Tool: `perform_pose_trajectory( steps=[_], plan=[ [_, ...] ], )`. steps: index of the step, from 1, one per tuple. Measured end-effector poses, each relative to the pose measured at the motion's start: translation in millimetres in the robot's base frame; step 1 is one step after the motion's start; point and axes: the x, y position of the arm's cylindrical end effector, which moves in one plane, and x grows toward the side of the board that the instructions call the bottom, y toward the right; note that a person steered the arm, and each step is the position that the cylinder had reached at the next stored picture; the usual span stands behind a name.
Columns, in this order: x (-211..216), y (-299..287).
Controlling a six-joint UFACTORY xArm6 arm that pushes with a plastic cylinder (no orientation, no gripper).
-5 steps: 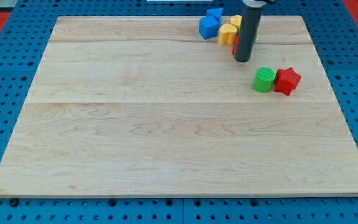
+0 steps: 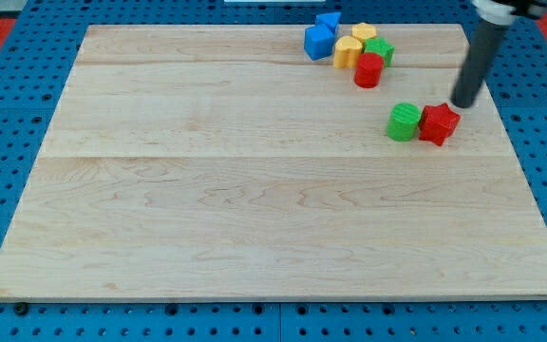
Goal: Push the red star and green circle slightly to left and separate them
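Observation:
The red star (image 2: 439,123) lies at the board's right, touching the green circle (image 2: 405,122) on its left side. My tip (image 2: 464,104) is on the board just up and to the right of the red star, a small gap away from it. The dark rod slants up to the view's top right.
A cluster near the view's top holds a blue cube (image 2: 318,42), a blue block (image 2: 329,21), a yellow block (image 2: 348,51), another yellow block (image 2: 364,32), a green block (image 2: 380,48) and a red cylinder (image 2: 368,70). The board's right edge (image 2: 501,104) is close by.
My tip has moved to the right, from beside the red cylinder to just up-right of the red star. The red cylinder and green block are now uncovered. No block has moved.

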Motion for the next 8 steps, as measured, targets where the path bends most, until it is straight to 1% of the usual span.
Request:
perform_pose_trajectory(
  steps=[1, 2, 3, 4, 5, 6, 7, 8],
  plan=[
    [37.0, 3.5],
    [35.0, -45.1],
    [5.5, -125.7],
    [-15.3, -189.3],
    [-14.5, -202.1],
    [6.1, -202.1],
    [14.9, -203.9],
    [-9.5, -209.2]
  ],
)
